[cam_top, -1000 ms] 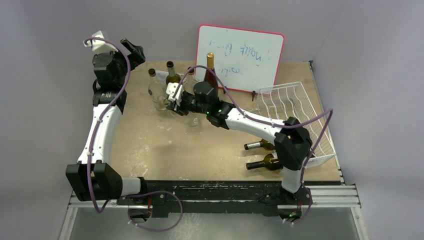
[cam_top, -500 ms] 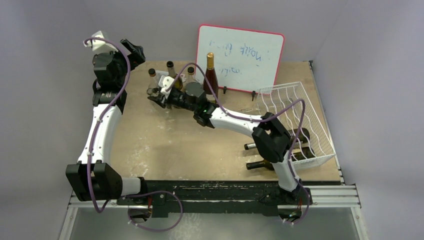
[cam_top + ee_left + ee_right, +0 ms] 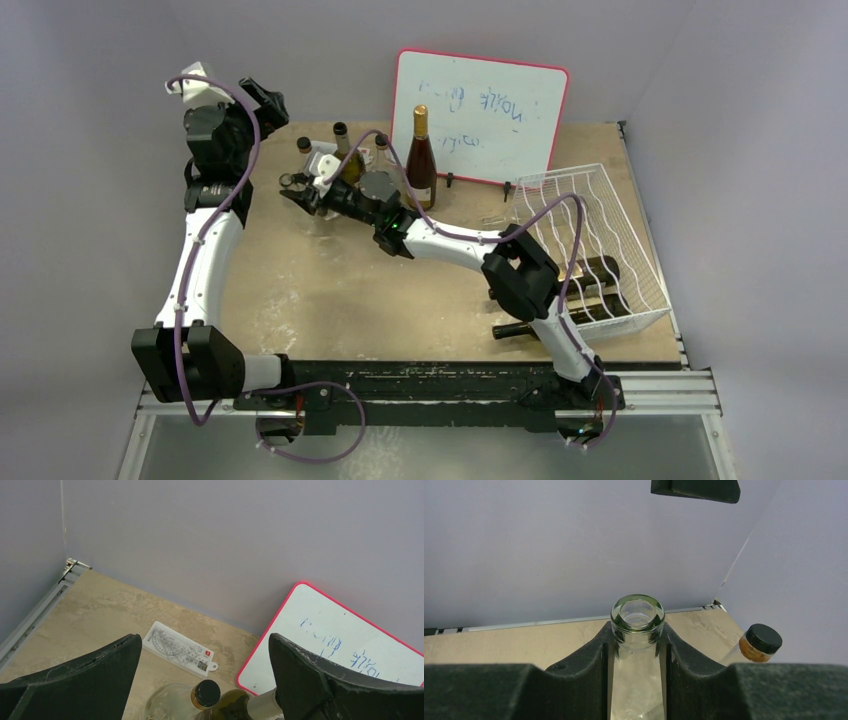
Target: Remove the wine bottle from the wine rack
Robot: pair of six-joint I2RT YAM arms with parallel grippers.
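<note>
"Where's the right gripper [image 3: 303, 192] got to?"

"It's reaching across to the far left part of the table [image 3: 330, 290], in among the standing bottles. Its fingers [image 3: 594, 660] are clenched on the neck of a clear glass bottle [image 3: 637, 625], just under the open mouth."

"Is that bottle resting on the table?"

"I can't tell whether its base touches. It's well apart from the wine rack [image 3: 600, 215], which sits by the table's right edge."

"Anything in the rack?"

"Two dark wine bottles [image 3: 592, 268] lie on their sides at its near end, necks pointing left, partly hidden behind the arm."

"And the left gripper [image 3: 204, 639]?"

"It's up by the far left corner with its fingers spread wide and nothing between them. Under it I can see a protractor pack [image 3: 180, 650] lying flat and a black-capped bottle top [image 3: 207, 693]."

"What else?"

"A tall dark bottle with gold foil [image 3: 421, 160] stands upright in front of the red-framed whiteboard [image 3: 490, 110]."
</note>
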